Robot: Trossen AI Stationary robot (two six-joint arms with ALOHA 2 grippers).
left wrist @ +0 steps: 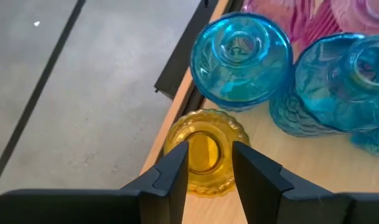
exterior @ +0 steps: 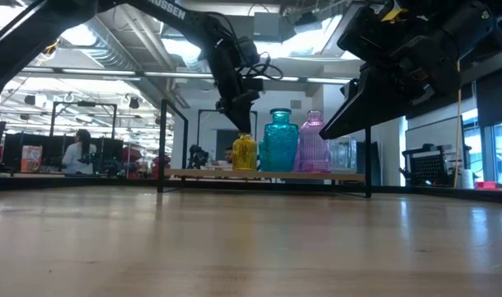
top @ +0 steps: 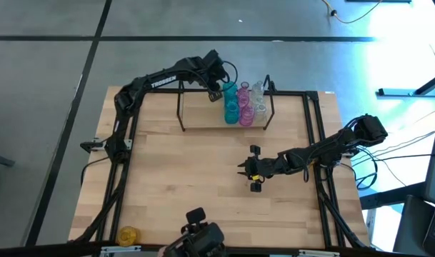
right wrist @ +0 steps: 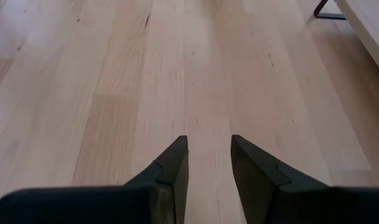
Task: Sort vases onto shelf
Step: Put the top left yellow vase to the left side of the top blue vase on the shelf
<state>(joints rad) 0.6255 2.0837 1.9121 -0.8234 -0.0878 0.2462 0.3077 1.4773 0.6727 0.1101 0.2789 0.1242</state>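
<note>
Standing upright on the shelf (top: 203,120) beside the teal vase (left wrist: 241,60), the yellow vase (left wrist: 205,152) is released, the left tool (left wrist: 209,163) parted directly above it. Right tool (right wrist: 208,160), parted and empty, hovers mid-table, well apart. Another yellow vase (top: 128,234) waits at the table's near edge, toward the left arm's side.

Surface (right wrist: 177,74): pale wood planks, matt, visible grain. Shelf (exterior: 267,174): light wood board, thin black wire uprights. Vases seen as glossy translucent glass: yellow vase (left wrist: 205,151) with scalloped rim, blue vase (left wrist: 242,59) ribbed, pink vase (exterior: 313,144) ribbed. Left tool (left wrist: 209,180) and right tool (right wrist: 209,174): matt dark fingers, smooth.
</note>
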